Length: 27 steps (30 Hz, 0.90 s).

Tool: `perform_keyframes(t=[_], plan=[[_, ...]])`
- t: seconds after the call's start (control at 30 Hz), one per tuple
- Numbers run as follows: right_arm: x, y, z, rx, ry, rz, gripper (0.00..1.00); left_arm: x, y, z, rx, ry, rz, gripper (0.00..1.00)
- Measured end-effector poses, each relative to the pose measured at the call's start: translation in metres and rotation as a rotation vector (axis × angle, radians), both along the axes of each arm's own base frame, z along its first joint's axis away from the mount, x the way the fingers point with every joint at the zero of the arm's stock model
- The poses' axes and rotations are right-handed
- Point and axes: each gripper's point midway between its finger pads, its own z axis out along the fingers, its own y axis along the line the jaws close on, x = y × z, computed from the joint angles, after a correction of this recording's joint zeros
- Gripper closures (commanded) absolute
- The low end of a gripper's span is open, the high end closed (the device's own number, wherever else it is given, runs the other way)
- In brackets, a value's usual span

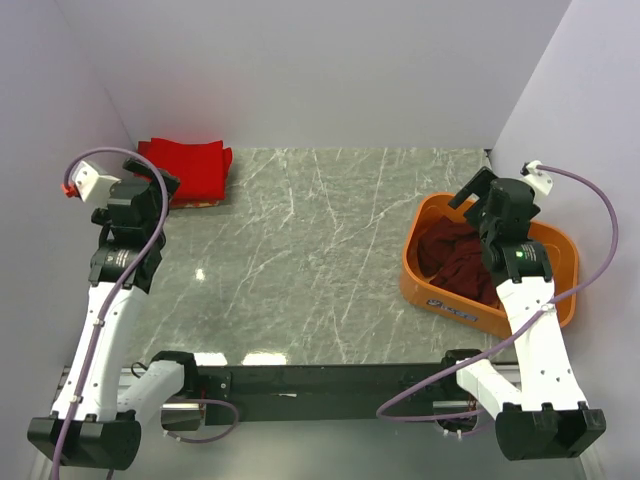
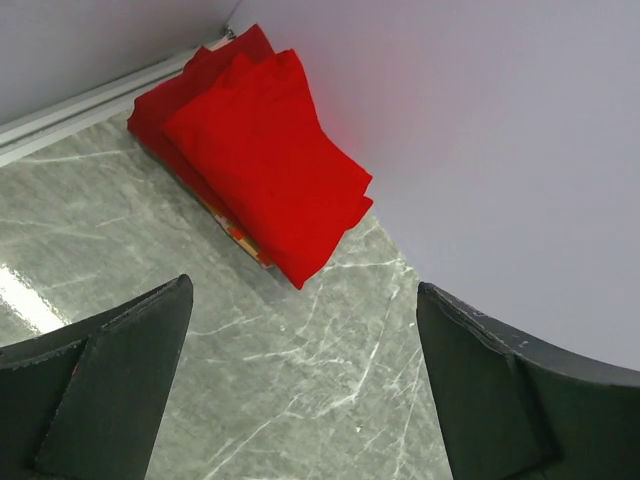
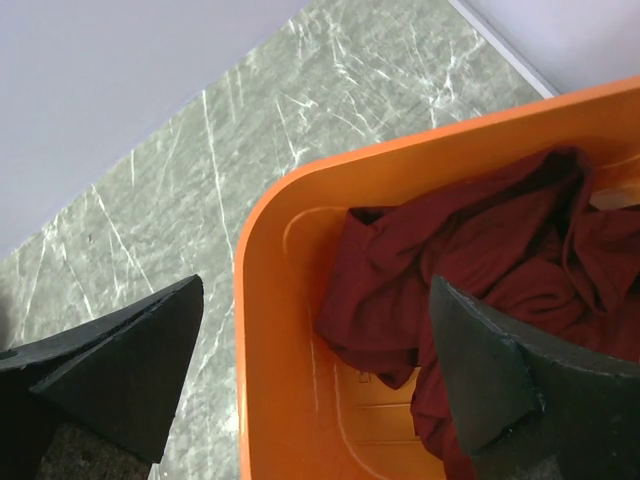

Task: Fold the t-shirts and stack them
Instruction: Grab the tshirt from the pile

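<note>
I see the grey marble table (image 1: 300,260) with white walls on three sides. At the right stands the orange basket (image 1: 450,310), and the dark maroon t-shirt (image 1: 460,262) lies inside it, crumpled and full of deep folds, not folded at all. In the far left corner the bright red t-shirts (image 1: 185,168) lie folded in a flat stack against the wall.

My right wrist camera shows the maroon cloth (image 3: 450,250) heaped toward one side of the basket (image 3: 262,330), with bare orange floor beside it; the top view hides part of this behind the arm. My left wrist camera shows the red stack (image 2: 270,170) as two layers, the upper one lying a little skew, and a thin many-coloured edge (image 2: 240,232) under it; I cannot tell what that is.

The right gripper (image 3: 318,285) hangs above the basket rim, its jaws spread wide and holding nothing. The left gripper (image 2: 305,290) is near the red stack, not touching it, also wide apart and empty.
</note>
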Motion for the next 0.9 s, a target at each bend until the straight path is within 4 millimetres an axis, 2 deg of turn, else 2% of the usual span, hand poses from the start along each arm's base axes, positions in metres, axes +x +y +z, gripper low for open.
perform_keyframes(t=[0.17, 0.33, 0.47, 0.67, 0.77, 0.9], plan=[[-0.004, 0.000, 0.003, -0.030, 0.000, 0.025, 0.00, 0.007, -0.003, -0.008, 0.000, 0.024, -0.017, 0.01], [-0.010, 0.001, -0.014, -0.038, 0.117, 0.036, 0.00, 0.014, -0.008, -0.007, -0.004, 0.010, -0.042, 0.01], [-0.015, -0.013, -0.048, -0.017, 0.253, -0.018, 0.00, 0.022, -0.012, -0.008, -0.001, 0.009, -0.068, 0.01], [-0.042, -0.061, -0.122, 0.079, 0.454, -0.185, 0.03, 0.035, -0.016, -0.028, 0.009, 0.071, -0.085, 0.01], [-0.044, -0.065, -0.149, 0.106, 0.541, -0.198, 0.05, 0.038, -0.016, -0.034, 0.011, 0.090, -0.088, 0.01], [-0.033, -0.067, -0.184, 0.129, 0.625, -0.197, 0.10, 0.039, -0.016, -0.036, 0.015, 0.096, -0.089, 0.01]])
